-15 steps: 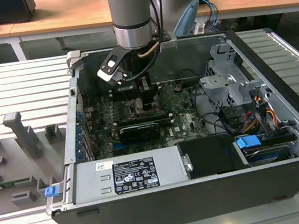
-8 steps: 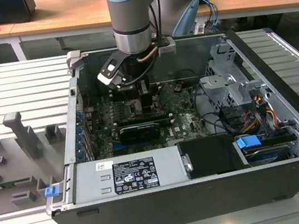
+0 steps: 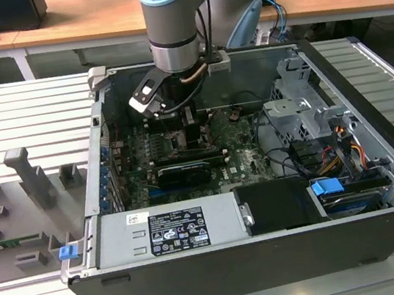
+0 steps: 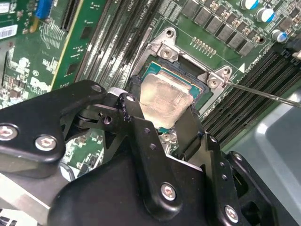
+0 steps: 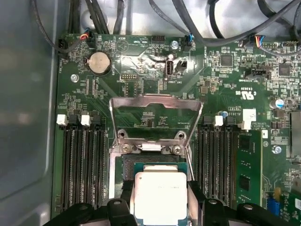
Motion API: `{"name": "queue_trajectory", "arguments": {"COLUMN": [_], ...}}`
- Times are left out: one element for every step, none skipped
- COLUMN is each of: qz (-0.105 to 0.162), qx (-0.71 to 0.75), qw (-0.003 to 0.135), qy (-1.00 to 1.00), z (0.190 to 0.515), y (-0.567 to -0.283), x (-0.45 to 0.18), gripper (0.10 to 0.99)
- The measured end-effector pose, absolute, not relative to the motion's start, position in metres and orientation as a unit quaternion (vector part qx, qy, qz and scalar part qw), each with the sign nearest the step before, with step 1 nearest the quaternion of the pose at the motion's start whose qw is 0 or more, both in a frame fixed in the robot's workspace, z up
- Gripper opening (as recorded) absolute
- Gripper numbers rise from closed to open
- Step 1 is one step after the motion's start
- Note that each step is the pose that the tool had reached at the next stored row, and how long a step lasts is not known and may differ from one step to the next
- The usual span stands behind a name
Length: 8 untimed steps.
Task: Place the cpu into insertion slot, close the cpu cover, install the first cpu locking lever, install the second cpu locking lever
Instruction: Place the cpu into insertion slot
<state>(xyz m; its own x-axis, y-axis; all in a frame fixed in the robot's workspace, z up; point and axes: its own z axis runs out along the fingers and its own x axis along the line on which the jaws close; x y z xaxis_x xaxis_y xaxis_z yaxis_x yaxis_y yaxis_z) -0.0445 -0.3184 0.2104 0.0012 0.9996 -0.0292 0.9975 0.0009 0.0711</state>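
The cpu (image 5: 160, 195) shows its dull silver top and lies low in the insertion slot (image 5: 126, 167), a black socket recess on the green board. My gripper (image 4: 161, 109) is down over it, with one black finger (image 4: 133, 109) against one edge and the other finger against the opposite edge, shut on the chip. The cpu cover (image 5: 155, 101), a silvery frame plate, stands swung open beyond the socket. A thin wire lever (image 4: 263, 94) juts out beside the slot. In the exterior view the gripper (image 3: 187, 130) reaches deep into the open computer case.
Long black memory slots (image 5: 82, 160) flank the socket on both sides. A black finned card (image 3: 182, 173), the grey power supply (image 3: 172, 229), a drive cage (image 3: 303, 113) and loose cables crowd the case. Grey fixtures (image 3: 31, 176) stand on the ribbed table at the exterior view's left.
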Motion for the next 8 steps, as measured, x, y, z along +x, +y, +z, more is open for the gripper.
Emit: {"name": "queue_trajectory", "arguments": {"qz": [0.015, 0.014, 0.014, 0.014, 0.014, 0.014, 0.014, 0.014], "qx": [0.711, 0.713, 0.713, 0.713, 0.713, 0.713, 0.713, 0.713], "qw": [0.036, 0.036, 0.036, 0.036, 0.036, 0.036, 0.036, 0.036], "qy": [0.702, 0.700, 0.700, 0.700, 0.700, 0.700, 0.700, 0.700], "z": [0.2095, 0.2089, 0.2085, 0.2082, 0.2079, 0.2078, 0.2076, 0.2073], "y": [-0.3182, -0.3179, -0.3175, -0.3171, -0.3164, -0.3158, -0.3149, -0.3143], "x": [-0.0445, -0.0446, -0.0446, -0.0445, -0.0445, -0.0444, -0.0442, -0.0441], "gripper": [0.533, 0.533, 0.533, 0.533, 0.533, 0.533, 0.533, 0.533]}}
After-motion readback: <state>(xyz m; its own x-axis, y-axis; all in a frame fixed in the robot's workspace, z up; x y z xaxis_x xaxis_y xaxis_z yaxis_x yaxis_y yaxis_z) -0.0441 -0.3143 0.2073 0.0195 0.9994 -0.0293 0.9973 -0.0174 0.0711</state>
